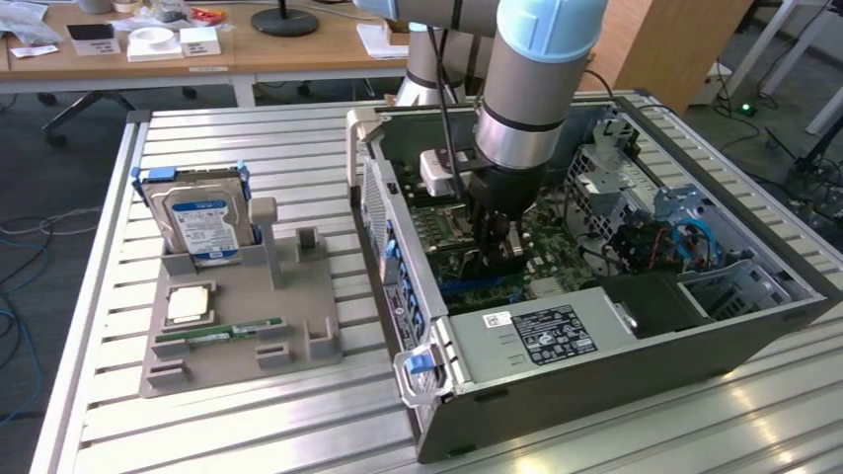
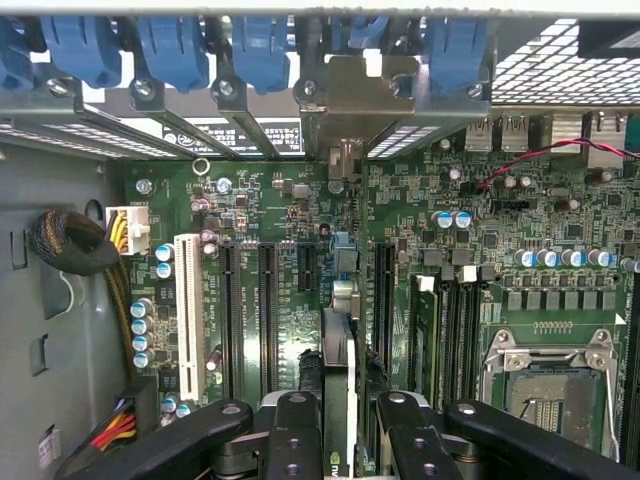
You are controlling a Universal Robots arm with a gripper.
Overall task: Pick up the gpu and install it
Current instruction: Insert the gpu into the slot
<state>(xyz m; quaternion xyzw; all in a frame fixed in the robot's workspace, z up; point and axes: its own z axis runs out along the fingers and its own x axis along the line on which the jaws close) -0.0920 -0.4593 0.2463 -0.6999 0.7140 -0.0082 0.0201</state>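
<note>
The gpu [image 2: 338, 352] is seen edge-on in the wrist view as a thin card standing upright over the green motherboard [image 2: 270, 200], in line with the long black expansion slots [image 2: 266, 300]. My gripper [image 2: 345, 425] is shut on it, one black finger [image 2: 297, 425] on each side of the card. A metal bracket [image 2: 345, 95] in line with the card sits at the case's rear slot openings. In the exterior view my gripper [image 1: 498, 259] reaches straight down inside the open computer case [image 1: 527, 395], low over the board. I cannot tell whether the card is seated.
On the exterior view's left, a grey holder [image 1: 237, 336] carries a silver hard drive [image 1: 204, 222], a CPU chip [image 1: 189, 304] and a green RAM stick [image 1: 217, 334]. Inside the case are blue slot clips [image 2: 170, 50], a cable bundle [image 2: 70, 245] and the CPU socket [image 2: 545, 385].
</note>
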